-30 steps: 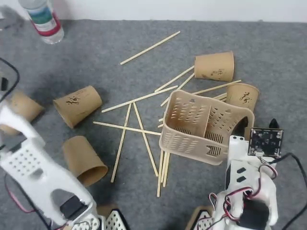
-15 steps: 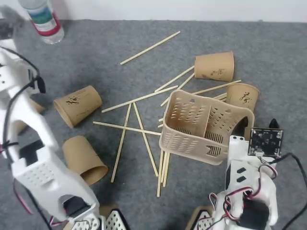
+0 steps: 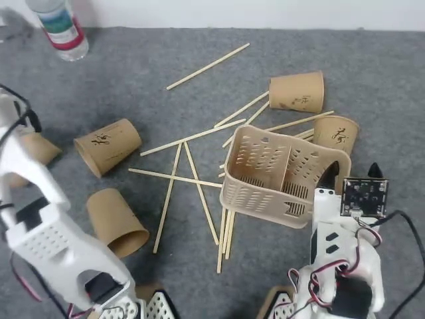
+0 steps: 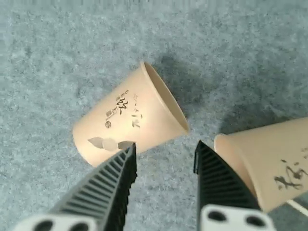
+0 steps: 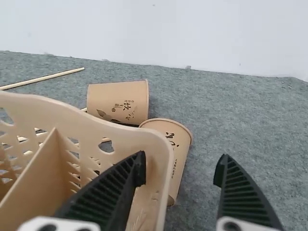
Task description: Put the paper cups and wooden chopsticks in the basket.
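Right gripper [image 5: 180, 162]: jaws spread, grasping nothing. The basket's [image 3: 255, 193] far right rim corner stands between them, so the pose is probably meant to pinch that wall and steady or drag the basket (judgement only). Nearest cup [image 3: 116, 222] lies on its side beside the left arm's base. The basket has two compartments split by a divider [image 3: 287, 169], and both look empty. It sits tilted, apparently because it rests on a bundle of chopsticks [image 3: 224, 239] poking out from under its near side. Left gripper [image 4: 164, 148]: released, jaws apart, hovering over the far-left cup [image 4: 130, 120] without touching it. That cup lies on its side on the grey mat [image 3: 372, 73], mouth toward the second left cup [image 4: 269, 163], also tipped over. The alignment suggests picking up the far-left cup is the step in hand. Loose chopsticks [image 3: 192, 137] criss-cross between the left cups and the basket. Just behind the basket's far right wall is another cup [image 3: 335, 133], and beyond it a fifth cup [image 3: 297, 92] on its side. A lone chopstick [image 3: 208, 66] lies farther out, and a water bottle [image 3: 61, 26] stands at the far left corner. With nothing visible in the basket, the task looks barely begun.
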You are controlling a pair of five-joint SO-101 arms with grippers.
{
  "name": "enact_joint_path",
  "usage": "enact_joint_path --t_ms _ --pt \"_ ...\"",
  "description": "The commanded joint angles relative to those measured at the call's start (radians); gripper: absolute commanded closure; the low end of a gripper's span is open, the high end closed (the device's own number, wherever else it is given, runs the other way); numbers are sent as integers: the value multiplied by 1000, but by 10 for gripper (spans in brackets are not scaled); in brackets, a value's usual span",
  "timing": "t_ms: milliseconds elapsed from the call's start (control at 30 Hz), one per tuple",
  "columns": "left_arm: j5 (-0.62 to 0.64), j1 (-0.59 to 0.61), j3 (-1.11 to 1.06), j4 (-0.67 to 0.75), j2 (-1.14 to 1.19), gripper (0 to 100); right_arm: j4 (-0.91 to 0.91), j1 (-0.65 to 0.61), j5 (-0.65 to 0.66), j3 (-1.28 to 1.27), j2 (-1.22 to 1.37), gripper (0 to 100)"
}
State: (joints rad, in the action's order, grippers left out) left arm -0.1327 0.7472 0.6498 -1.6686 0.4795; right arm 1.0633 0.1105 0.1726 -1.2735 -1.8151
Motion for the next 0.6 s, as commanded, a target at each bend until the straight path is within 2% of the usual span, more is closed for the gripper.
enact_joint_path --t_ms 0,200,433,567 --pt "-5 -14 35 18 92 803 1 -19 20 -40 1 753" --pt "25 14 88 55 224 786 1 -21 20 -40 1 753" --pt "49 48 211 -35 245 787 -2 -21 20 -40 1 753" --pt "52 84 288 -41 256 787 -4 -21 20 -40 1 753"
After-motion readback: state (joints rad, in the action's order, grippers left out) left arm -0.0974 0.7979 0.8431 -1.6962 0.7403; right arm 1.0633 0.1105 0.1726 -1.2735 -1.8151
